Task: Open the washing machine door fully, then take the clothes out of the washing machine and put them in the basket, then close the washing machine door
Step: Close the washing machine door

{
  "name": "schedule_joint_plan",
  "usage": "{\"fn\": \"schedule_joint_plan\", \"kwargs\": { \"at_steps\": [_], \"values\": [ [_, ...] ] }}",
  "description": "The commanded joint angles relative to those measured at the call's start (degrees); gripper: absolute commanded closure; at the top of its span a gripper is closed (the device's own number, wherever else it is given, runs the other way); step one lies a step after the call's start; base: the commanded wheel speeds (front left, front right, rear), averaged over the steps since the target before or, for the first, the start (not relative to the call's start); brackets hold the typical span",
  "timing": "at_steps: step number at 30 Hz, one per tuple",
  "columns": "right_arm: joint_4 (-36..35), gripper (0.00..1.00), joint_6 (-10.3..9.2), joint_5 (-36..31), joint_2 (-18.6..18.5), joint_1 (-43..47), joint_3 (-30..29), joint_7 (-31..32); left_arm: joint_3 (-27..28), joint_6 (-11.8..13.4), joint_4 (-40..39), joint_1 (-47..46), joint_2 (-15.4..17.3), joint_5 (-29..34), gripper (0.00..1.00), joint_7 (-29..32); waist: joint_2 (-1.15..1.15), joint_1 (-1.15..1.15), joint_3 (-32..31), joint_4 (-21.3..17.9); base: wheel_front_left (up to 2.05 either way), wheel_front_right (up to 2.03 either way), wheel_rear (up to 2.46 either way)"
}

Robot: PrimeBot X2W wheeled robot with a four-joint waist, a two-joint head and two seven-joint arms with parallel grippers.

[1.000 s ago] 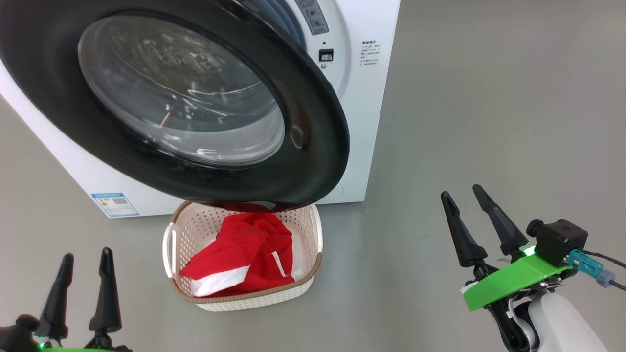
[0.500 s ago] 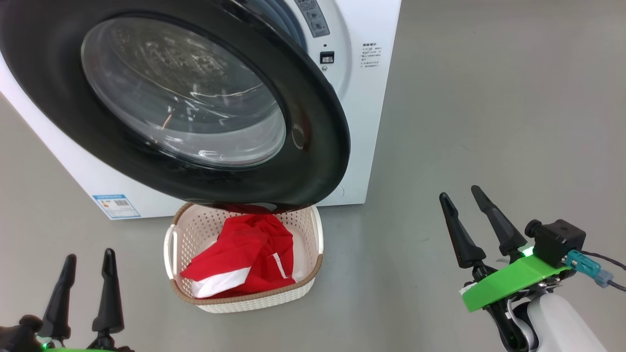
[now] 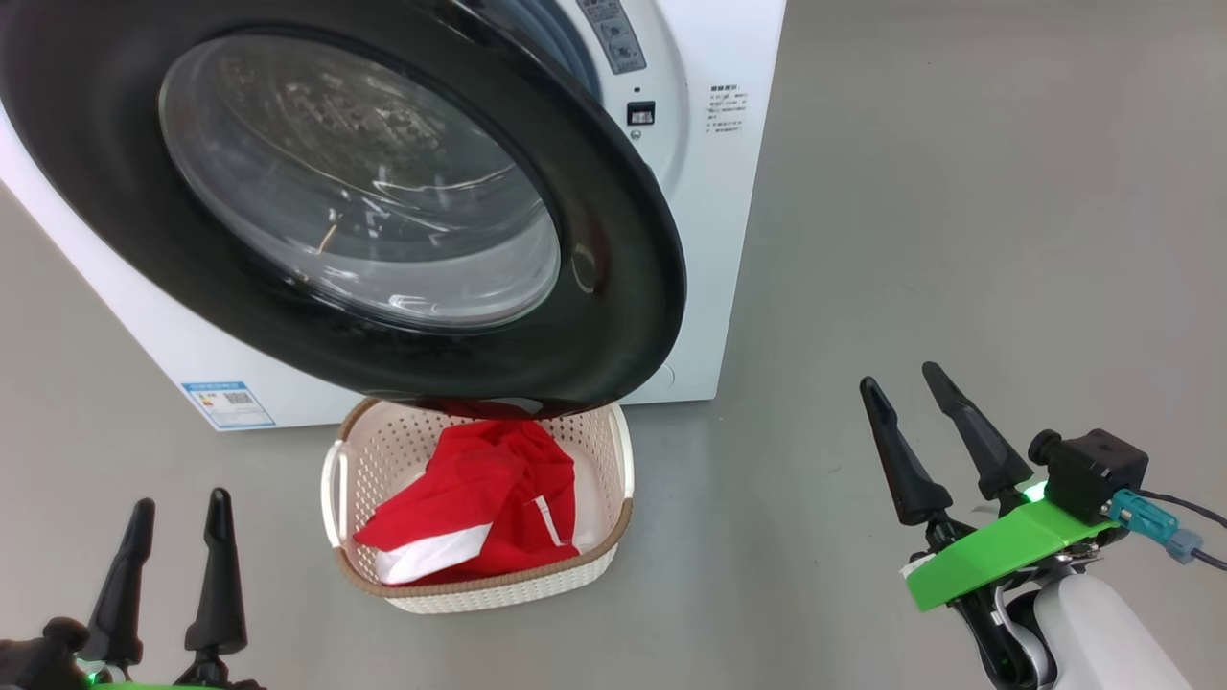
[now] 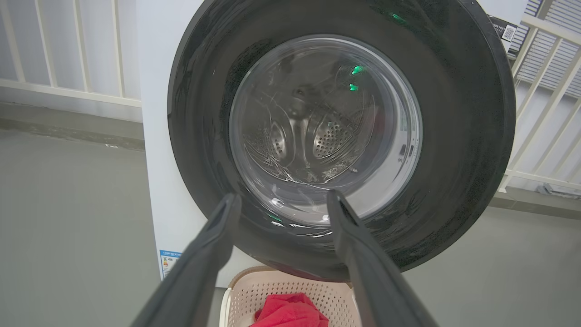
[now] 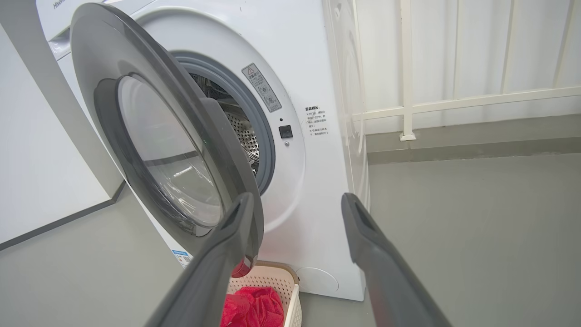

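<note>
The washing machine [image 3: 709, 240] is a white front loader. Its door [image 3: 613, 287], a glossy black ring around a clear glass bowl, stands partly open and overhangs the basket [image 3: 479, 583] on the floor. The red and white clothes [image 3: 479, 498] lie in that basket. Low at the left my left gripper [image 3: 182, 499] is open and holds nothing. Right of the basket my right gripper [image 3: 899, 377] is likewise open and holds nothing. My left gripper [image 4: 283, 195] faces the door [image 4: 454, 136] head-on. Past my right gripper [image 5: 297, 197], the steel drum [image 5: 240, 131] shows behind the door [image 5: 159, 136].
Grey floor [image 3: 959, 192] spreads wide to the right of the machine. A white railing [image 5: 408, 109] runs behind it and a white wall [image 5: 36, 159] stands on its other side. A blue label sticker [image 3: 228, 404] marks the machine's lower corner.
The whole picture has shifted a touch. My left gripper has hardly moved. Door, basket, clothes and right gripper stand as before.
</note>
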Motion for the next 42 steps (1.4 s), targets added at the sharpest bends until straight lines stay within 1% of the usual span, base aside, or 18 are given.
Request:
{"fn": "schedule_joint_plan", "kwargs": {
  "at_steps": [1, 5, 6, 7, 8, 9, 10, 11, 12, 19, 23, 33, 37, 42],
  "values": [
    [-1.75, 0.00, 0.09, -0.14, -0.45, -0.31, 1.03, -0.27, 2.00, -0.35, -1.17, -1.15, 0.94, 0.88, 0.00, -0.70, 0.00, 0.00, 0.10, 0.06, 0.00, 0.00, 0.00],
    [-2.94, 0.00, 0.09, -0.52, -0.48, -1.02, 1.11, -0.27, 1.97, -0.39, -1.22, -1.30, 1.01, 0.89, 0.00, -0.70, 0.00, 0.00, 0.67, 0.38, 0.00, 0.00, 0.00],
    [-3.40, 0.03, 0.09, -0.64, -0.52, -1.31, 1.22, -0.27, 1.93, -0.41, -1.23, -1.41, 1.00, 0.89, 0.00, -0.70, 0.00, 0.00, 0.88, 0.55, 0.00, 0.00, 0.00],
    [-3.95, 0.15, 0.09, -0.74, -0.59, -1.66, 1.29, -0.27, 1.86, -0.42, -1.26, -1.57, 0.98, 0.88, 0.00, -0.70, 0.00, 0.00, 1.14, 0.75, 0.00, 0.00, 0.00],
    [-4.47, 0.32, 0.09, -0.85, -0.67, -2.00, 1.38, -0.27, 1.80, -0.43, -1.30, -1.74, 0.95, 0.86, 0.00, -0.70, 0.00, 0.00, 1.35, 0.97, 0.00, 0.00, 0.00],
    [-4.97, 0.53, 0.09, -1.04, -0.76, -2.33, 1.53, -0.27, 1.75, -0.44, -1.32, -1.89, 0.92, 0.84, 0.00, -0.70, 0.00, 0.00, 1.52, 1.17, 0.00, 0.00, 0.00],
    [-5.67, 0.68, 0.09, -1.22, -0.82, -2.70, 1.64, -0.27, 1.64, -0.45, -1.35, -2.04, 0.87, 0.82, 0.00, -0.70, 0.00, 0.00, 1.79, 1.49, 0.00, 0.00, 0.00],
    [-6.48, 0.91, 0.09, -1.33, -0.81, -3.09, 1.78, -0.27, 1.57, -0.46, -1.38, -2.19, 0.81, 0.79, 0.00, -0.70, 0.00, 0.00, 2.03, 1.77, 0.00, 0.00, 0.00],
    [-7.32, 1.00, 0.09, -1.51, -0.86, -3.46, 2.02, -0.27, 1.54, -0.48, -1.37, -2.30, 0.73, 0.77, 0.00, -0.70, 0.00, 0.00, 2.25, 2.06, 0.00, 0.00, 0.00],
    [-12.22, 1.00, 0.09, -2.76, -1.33, -6.03, 4.25, -0.27, 1.37, -0.55, -1.24, -3.03, 0.40, 0.69, 0.00, -0.70, 0.00, 0.00, 3.59, 3.92, 0.00, 0.00, 0.00],
    [-13.06, 1.00, 0.09, -3.31, -1.95, -7.92, 6.70, -0.27, 1.11, -0.59, -1.18, -3.67, 0.18, 0.62, 0.00, -0.70, 0.00, 0.00, 4.58, 5.22, 0.00, 0.00, 0.00],
    [-7.83, 1.00, 0.09, -2.84, -6.49, -15.19, 15.87, -0.27, 0.53, -0.65, -1.10, -5.61, -0.19, 0.50, 0.00, -0.70, 0.00, 0.00, 8.18, 8.43, 0.00, 0.00, 0.00],
    [-5.40, 1.00, 0.09, -2.30, -7.48, -17.81, 18.06, -0.27, 0.13, -0.66, -1.01, -6.43, -0.19, 0.34, 0.00, -0.70, 0.00, 0.00, 9.63, 9.48, 0.00, 0.00, 0.00],
    [-2.61, 1.00, 0.09, -2.03, -8.02, -20.38, 19.09, -0.27, -0.21, -0.66, -1.14, -7.47, -0.01, 0.06, 0.00, -0.70, 0.00, 0.00, 11.39, 10.53, 0.00, 0.00, 0.00]
  ]
}}
